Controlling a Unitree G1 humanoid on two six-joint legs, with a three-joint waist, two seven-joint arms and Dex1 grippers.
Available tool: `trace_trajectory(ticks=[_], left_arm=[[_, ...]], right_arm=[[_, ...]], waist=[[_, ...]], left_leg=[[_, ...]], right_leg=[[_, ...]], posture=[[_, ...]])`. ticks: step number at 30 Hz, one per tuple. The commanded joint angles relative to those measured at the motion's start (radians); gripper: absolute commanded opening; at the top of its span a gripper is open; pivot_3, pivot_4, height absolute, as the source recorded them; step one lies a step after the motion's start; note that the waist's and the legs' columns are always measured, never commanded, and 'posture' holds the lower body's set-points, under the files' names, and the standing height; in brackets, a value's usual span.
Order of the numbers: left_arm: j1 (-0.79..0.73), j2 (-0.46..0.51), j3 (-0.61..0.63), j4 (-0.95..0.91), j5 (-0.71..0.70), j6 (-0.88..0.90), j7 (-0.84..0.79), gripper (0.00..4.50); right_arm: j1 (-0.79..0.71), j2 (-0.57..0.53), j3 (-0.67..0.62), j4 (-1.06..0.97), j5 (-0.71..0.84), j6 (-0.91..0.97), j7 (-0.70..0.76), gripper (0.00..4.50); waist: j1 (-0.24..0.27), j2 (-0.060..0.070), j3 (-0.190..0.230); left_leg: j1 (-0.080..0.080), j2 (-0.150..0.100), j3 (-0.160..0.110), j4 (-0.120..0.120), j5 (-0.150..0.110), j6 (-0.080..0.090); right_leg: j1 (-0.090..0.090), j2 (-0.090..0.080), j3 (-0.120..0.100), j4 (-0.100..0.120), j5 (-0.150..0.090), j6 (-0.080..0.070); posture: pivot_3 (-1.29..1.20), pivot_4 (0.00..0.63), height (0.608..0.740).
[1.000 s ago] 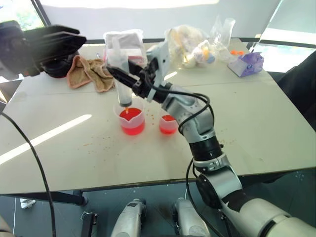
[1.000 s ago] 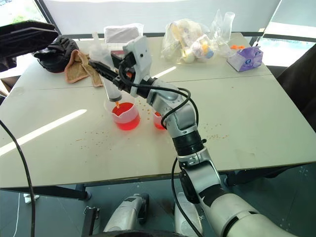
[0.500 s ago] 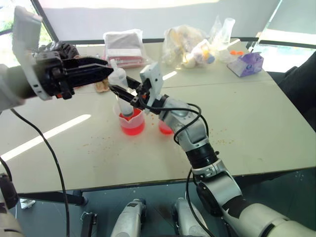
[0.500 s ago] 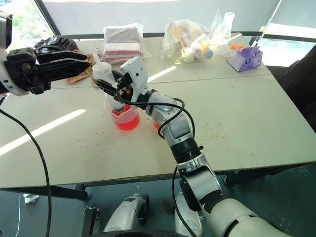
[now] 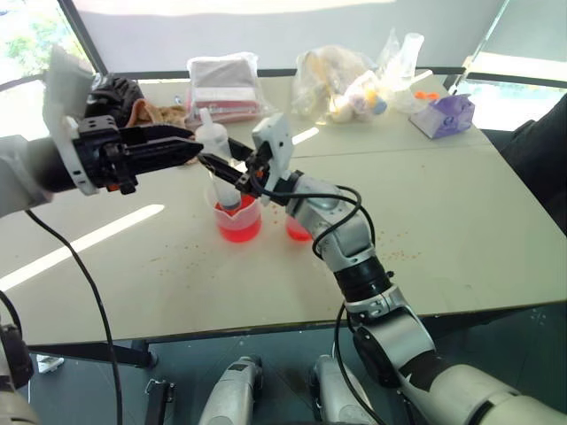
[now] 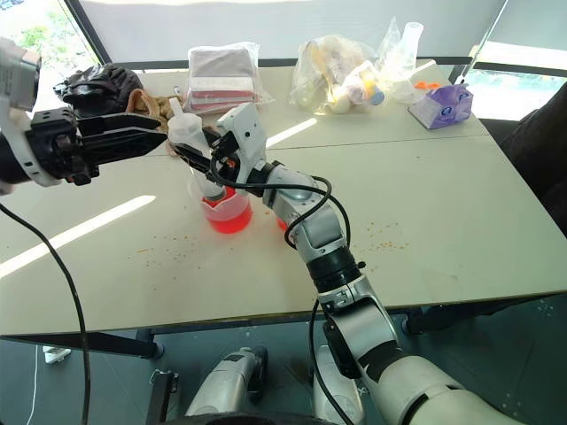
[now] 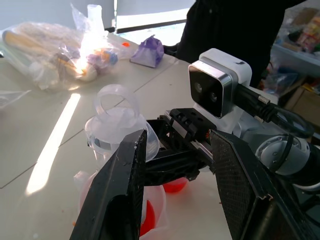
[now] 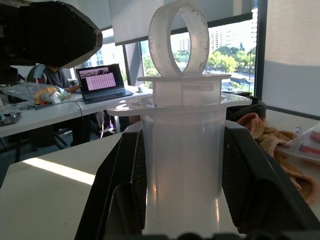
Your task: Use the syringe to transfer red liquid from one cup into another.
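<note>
- The table (image 5: 461,212) carries the work; beyond the jaws along its far edge lie a cloth (image 5: 158,113), bagged packs (image 5: 223,81), a bag of toys (image 5: 341,84) and a purple tissue pack (image 5: 441,113).
- The right gripper (image 5: 215,164) is clamped across the barrel of the syringe (image 5: 219,168), one black finger on each side as the right wrist view shows, with the flange and ring of the plunger (image 8: 179,37) standing above the jaws.
- The syringe hangs below those jaws, leaning a little, with its lower end down inside the beaker (image 5: 236,217); whether the tip is under the surface cannot be told.
- The left gripper (image 5: 182,149) hovers level just beside the plunger top with its jaws spread wide and nothing between them; in the left wrist view the plunger ring (image 7: 116,102) sits ahead of the gap, apart from both fingers (image 7: 120,190).
- The beaker stands directly under the right jaws, holding red liquid (image 5: 237,227) in its lower part.
- The small cup (image 5: 299,226), just beside the beaker and below the right wrist, already shows some red in its bottom.
- The step in hand looks like the draw: the left jaws should close squarely on the plunger ring, not the flange, then pull straight along the barrel's line.
- To do it well, the right grip ought to hold the barrel fixed with the tip kept submerged, since a sideways tug could tip the light beaker or suck in air.
</note>
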Motion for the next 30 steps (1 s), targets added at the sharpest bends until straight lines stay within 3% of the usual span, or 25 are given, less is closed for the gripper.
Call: trace_trajectory(ticks=[1, 28, 29, 30], left_arm=[[-0.027, -0.013, -0.01, 0.009, 0.029, -0.038, -0.01, 2.06], [-0.06, -0.199, -0.155, 0.076, 0.254, -0.156, -0.018, 2.06], [-0.058, -0.204, -0.154, 0.074, 0.257, -0.155, -0.017, 1.49], [-0.057, -0.209, -0.155, 0.073, 0.262, -0.156, -0.016, 1.25]], right_arm=[[-0.005, 0.007, 0.002, -0.053, 0.007, -0.005, 0.009, 1.42], [0.026, 0.001, 0.03, -0.064, -0.014, 0.019, 0.02, 1.42], [0.027, 0.002, 0.03, -0.063, -0.014, 0.019, 0.021, 1.42], [0.027, 0.002, 0.031, -0.06, -0.016, 0.017, 0.021, 1.42]], waist=[[0.001, 0.0, 0.0], [0.001, 0.0, 0.0], [0.001, 0.0, 0.0], [0.001, 0.0, 0.0]], left_leg=[[0.0, 0.0, 0.0, 0.0, 0.0, 0.0], [0.0, 0.0, 0.0, 0.0, 0.0, 0.0], [0.0, 0.0, 0.0, 0.0, 0.0, 0.0], [0.0, 0.0, 0.0, 0.0, 0.0, 0.0]], right_leg=[[0.0, 0.0, 0.0, 0.0, 0.0, 0.0], [0.0, 0.0, 0.0, 0.0, 0.0, 0.0], [0.0, 0.0, 0.0, 0.0, 0.0, 0.0], [0.0, 0.0, 0.0, 0.0, 0.0, 0.0]], posture=[[0.0, 0.15, 0.736], [0.0, 0.15, 0.736], [0.0, 0.15, 0.736], [0.0, 0.15, 0.736]])
